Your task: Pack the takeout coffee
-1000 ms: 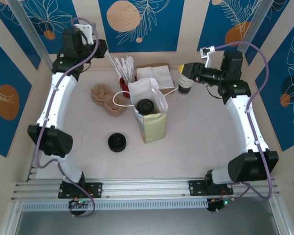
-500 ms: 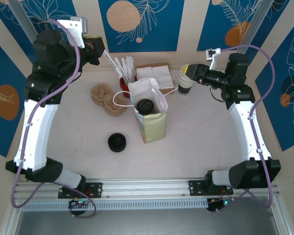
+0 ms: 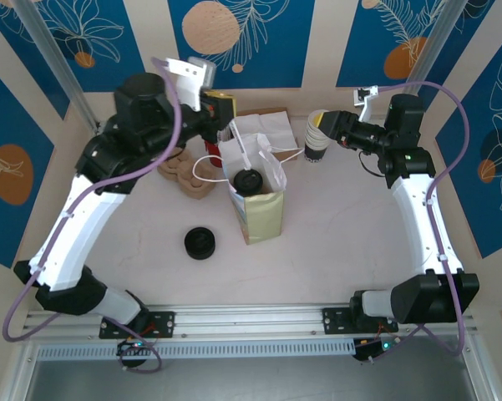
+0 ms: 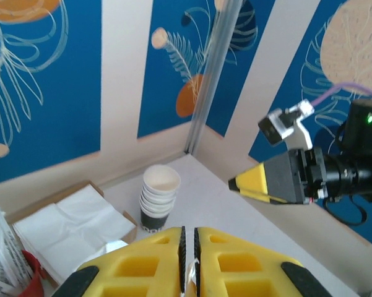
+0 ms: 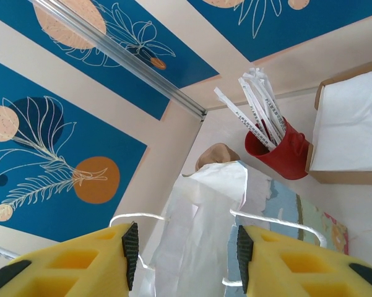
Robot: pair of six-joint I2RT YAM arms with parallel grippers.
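Note:
The takeout coffee [image 3: 249,180] stands inside the open paper bag [image 3: 259,209] at the table's middle, and only its black lid shows. My left gripper [image 3: 220,105] hovers behind the bag's mouth, over the red straw holder. In the left wrist view it [image 4: 189,253] is shut on a thin white paper-wrapped straw [image 4: 190,272], a sliver of which shows between the pads. My right gripper [image 3: 321,124] is open above the stack of cream cups [image 3: 316,144]. From the right wrist it [image 5: 187,247] looks at the bag [image 5: 216,235] with nothing between its fingers.
A stack of loose black lids [image 3: 200,243] lies front left of the bag. A brown cup carrier [image 3: 182,170] sits behind it on the left. The napkin box [image 3: 263,125] and red straw holder [image 5: 278,148] stand at the back wall.
My left arm has swung right from the back-left corner to just behind the bag, still shut. The right gripper has stayed by the cup stack, drawing back slightly.

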